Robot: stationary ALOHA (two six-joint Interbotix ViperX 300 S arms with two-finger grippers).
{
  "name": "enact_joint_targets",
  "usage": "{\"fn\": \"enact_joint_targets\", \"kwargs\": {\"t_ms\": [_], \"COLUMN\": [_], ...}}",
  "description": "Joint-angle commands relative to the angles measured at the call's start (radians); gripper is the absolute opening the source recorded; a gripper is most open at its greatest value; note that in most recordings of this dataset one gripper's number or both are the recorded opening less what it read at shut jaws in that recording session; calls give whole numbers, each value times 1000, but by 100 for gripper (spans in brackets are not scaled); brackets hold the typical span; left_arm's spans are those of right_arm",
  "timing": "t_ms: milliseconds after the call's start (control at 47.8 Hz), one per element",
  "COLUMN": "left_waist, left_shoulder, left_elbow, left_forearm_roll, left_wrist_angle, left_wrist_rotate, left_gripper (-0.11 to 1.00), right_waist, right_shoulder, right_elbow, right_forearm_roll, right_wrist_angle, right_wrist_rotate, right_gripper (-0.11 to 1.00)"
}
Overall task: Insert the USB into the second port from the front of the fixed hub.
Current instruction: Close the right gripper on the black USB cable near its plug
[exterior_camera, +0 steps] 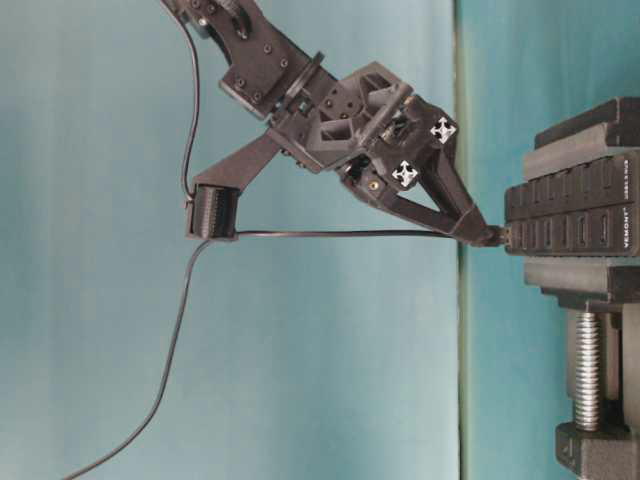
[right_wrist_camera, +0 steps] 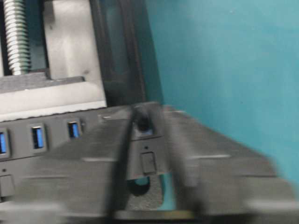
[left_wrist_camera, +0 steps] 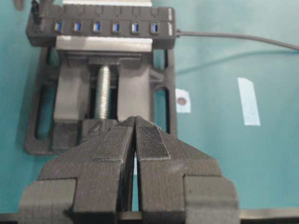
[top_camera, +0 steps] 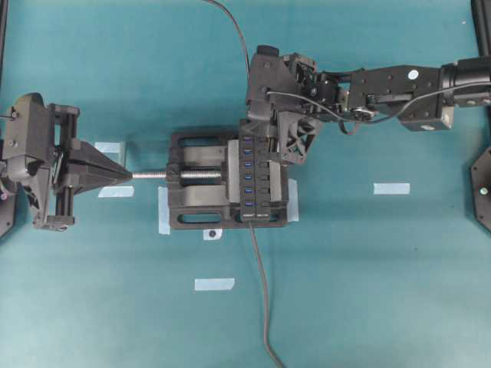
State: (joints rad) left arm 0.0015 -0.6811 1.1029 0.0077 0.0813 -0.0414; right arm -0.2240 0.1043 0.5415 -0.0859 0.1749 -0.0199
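Note:
The fixed hub [top_camera: 251,184] is a long black strip with a row of blue sockets, clamped in a black vise [top_camera: 192,201]. It also shows in the table-level view [exterior_camera: 570,225] and both wrist views [left_wrist_camera: 103,25] [right_wrist_camera: 46,140]. My right gripper [exterior_camera: 480,232] is shut on the USB plug [exterior_camera: 492,236], whose tip touches the hub's socket face at the end away from the hub's fixed cable. In the blurred right wrist view the plug [right_wrist_camera: 140,120] sits over the end socket; how deep it sits is unclear. Its thin cable [exterior_camera: 330,233] trails back. My left gripper [top_camera: 123,175] is shut and empty by the vise screw [top_camera: 153,175].
The hub's thicker fixed cable [top_camera: 261,291] runs from the hub's near end to the table's front edge. Pale tape marks lie at the right [top_camera: 391,188], at the front [top_camera: 213,284] and beside the left gripper [top_camera: 107,147]. The thin cable [top_camera: 234,31] leaves at the back.

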Motion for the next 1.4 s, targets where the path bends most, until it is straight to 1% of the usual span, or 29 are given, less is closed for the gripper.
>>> {"fn": "enact_joint_targets", "kwargs": {"t_ms": [0, 105, 209, 1067, 1380], "left_waist": [0, 0, 0, 0, 0], "left_shoulder": [-3, -5, -5, 2, 2], "left_elbow": [-12, -11, -11, -12, -11], "left_forearm_roll": [2, 2, 2, 2, 2], "left_wrist_angle": [-6, -6, -6, -6, -5], "left_wrist_rotate": [-2, -2, -2, -3, -3], "left_gripper": [0, 0, 0, 0, 0], "right_waist": [6, 9, 9, 18, 26], "right_shoulder": [-17, -18, -21, -43, -112], "right_elbow": [-25, -25, -25, -29, -71], "right_forearm_roll": [0, 0, 0, 0, 0], "right_wrist_angle": [-5, -5, -5, -3, 115], "right_wrist_rotate": [-5, -3, -3, 2, -2], "right_gripper": [19, 10, 6, 6, 5]}}
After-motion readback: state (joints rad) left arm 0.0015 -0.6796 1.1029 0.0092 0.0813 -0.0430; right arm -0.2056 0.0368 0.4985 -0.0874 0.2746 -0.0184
